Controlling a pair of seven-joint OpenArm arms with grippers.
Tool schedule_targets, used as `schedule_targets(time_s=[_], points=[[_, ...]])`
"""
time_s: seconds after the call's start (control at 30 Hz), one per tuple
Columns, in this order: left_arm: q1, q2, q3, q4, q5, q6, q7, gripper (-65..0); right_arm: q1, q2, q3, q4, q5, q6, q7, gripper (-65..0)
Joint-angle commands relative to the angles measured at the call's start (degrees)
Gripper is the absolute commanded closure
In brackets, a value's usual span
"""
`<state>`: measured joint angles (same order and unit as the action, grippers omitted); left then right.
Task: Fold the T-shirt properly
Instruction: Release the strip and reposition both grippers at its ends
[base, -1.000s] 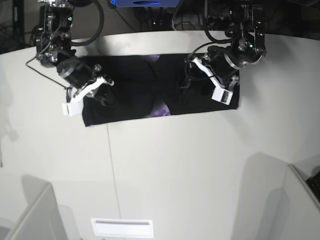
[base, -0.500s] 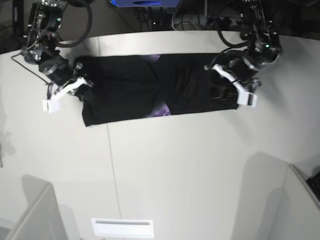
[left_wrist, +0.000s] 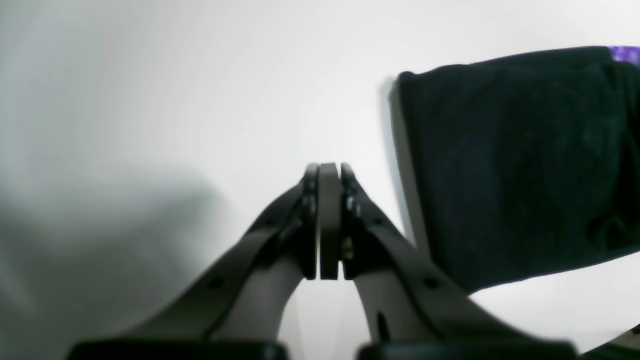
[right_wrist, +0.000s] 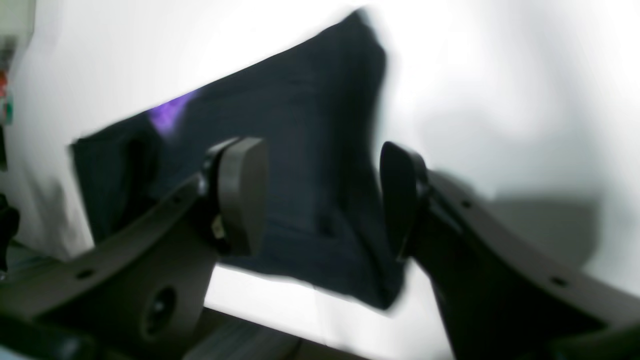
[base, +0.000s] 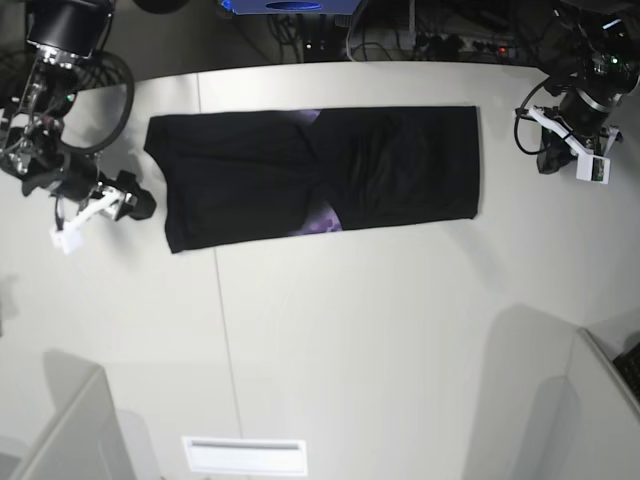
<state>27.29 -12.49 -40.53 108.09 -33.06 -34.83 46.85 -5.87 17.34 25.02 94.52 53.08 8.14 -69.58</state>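
We read the T-shirt (base: 320, 175) as lying flat in a long black band on the far half of the table (base: 380, 340), toward twelve o'clock in the base view, and both arms are clear of it. The left gripper (base: 572, 160) hangs off the band's three o'clock end with its jaws pressed together on nothing; the wrist view shows the cloth well apart from them. The right gripper (base: 105, 207) sits at the nine o'clock end, jaws spread wide and empty.

The step in hand looks like the next crosswise fold, end over end. To do it well, we would pinch one short edge at both corners (all layers together, not just the top one), lift only enough to clear the cloth beneath, and lay that edge square on the opposite one so the sides line up.

The shirt shows plain black cloth with a purple patch of print peeking out at the middle of its near edge and a sliver at the far edge. Its long sides run fairly straight.
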Motion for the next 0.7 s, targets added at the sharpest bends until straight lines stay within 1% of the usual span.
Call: schedule_targets(time_s=[0.0, 0.13, 0.2, 0.27, 0.33, 0.47, 0.53, 0.67], points=[[0.27, -0.65, -0.39, 0.35, -0.66, -0.38, -1.09, 0.0, 1.08, 1.60, 0.17, -0.41, 1.29, 0.34, 0.70, -34.7], [-0.08, -0.65, -0.21, -2.91, -0.66, -0.38, -1.18, 0.0, 1.17, 2.04, -0.27, -2.26, 1.29, 0.43, 2.55, -34.7], [-0.34, -0.74, -0.21, -4.84, -0.66, -0.38, -1.27, 0.0, 1.87, 2.39, -2.82, -4.28, 1.29, 1.05, 3.69, -34.7], [-0.78, -0.74, -0.13, -6.07, -0.66, -0.38, -1.27, 0.0, 2.57, 3.45, -5.63, -7.80, 1.29, 4.12, 5.36, -34.7], [-1.22, -0.65, 0.93, -7.48, -0.57, -0.38, -1.27, 0.0, 2.84, 3.54, -6.77, -10.87, 1.29, 6.94, 6.94, -34.4], [-1.49, -0.74, 1.54, -9.68, -0.57, -0.38, -1.27, 0.0, 1.52, 3.45, -8.71, -12.63, 1.29, 7.11, 9.32, -34.2], [-1.57, -0.74, 1.63, -10.29, -0.57, -0.38, -1.27, 0.0, 1.08, 3.54, -10.55, -12.63, 1.29, 7.11, 9.41, -34.2], [-1.66, -0.65, 1.63, -10.38, -0.57, -0.38, -1.27, 0.0, 0.73, 2.66, -14.33, -12.63, 1.29, 7.11, 9.49, -34.1]])
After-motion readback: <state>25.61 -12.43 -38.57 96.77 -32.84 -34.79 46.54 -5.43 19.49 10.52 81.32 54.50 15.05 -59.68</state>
